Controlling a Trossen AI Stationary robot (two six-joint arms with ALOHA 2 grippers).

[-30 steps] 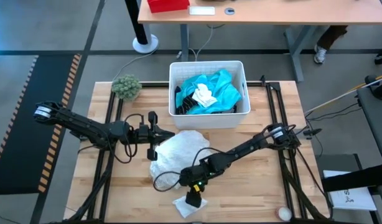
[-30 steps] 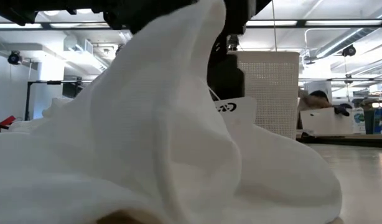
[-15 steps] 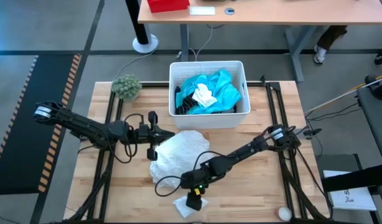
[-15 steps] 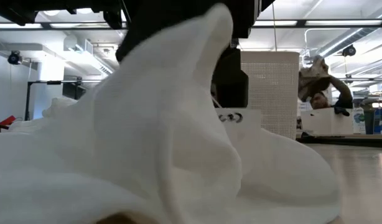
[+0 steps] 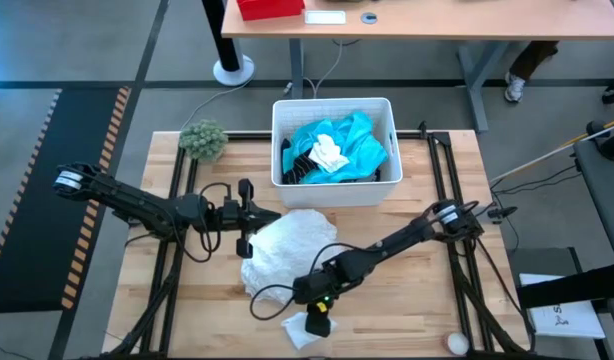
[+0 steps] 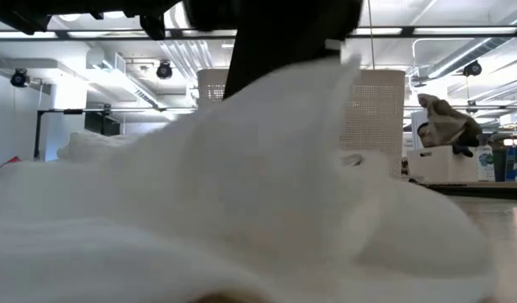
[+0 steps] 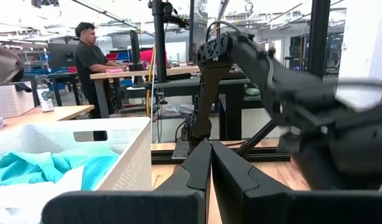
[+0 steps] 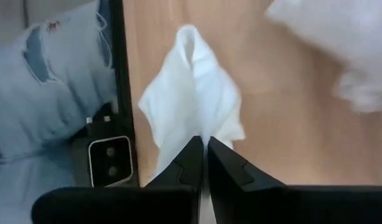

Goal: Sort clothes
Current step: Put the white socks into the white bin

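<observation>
A small white sock (image 5: 299,332) lies near the table's front edge, filling the low view (image 6: 242,185). My right gripper (image 5: 318,322) is down on it, shut, as its wrist view shows (image 8: 204,144). A large white garment (image 5: 287,245) lies crumpled in the middle of the table. My left gripper (image 5: 272,213) is shut high above that garment's far left edge. The white bin (image 5: 332,190) behind holds turquoise, white and dark clothes. My right gripper pinches a bunched part of the sock (image 8: 197,127) between its two fingertips. The fingers come from above, slanting toward the table's near edge. The rest of the sock (image 8: 191,81) lies spread on the wood beyond the fingers.
A fuzzy green ball (image 5: 203,139) sits at the far left corner. A small white ball (image 5: 455,343) lies at the near right. Black rails (image 5: 442,190) run along the table's sides. A person stands at a desk in the room beyond (image 7: 91,62).
My right gripper has moved a little and has shut on the sock. In the low view the sock's upright peak has sunk and leaned over to the right.
</observation>
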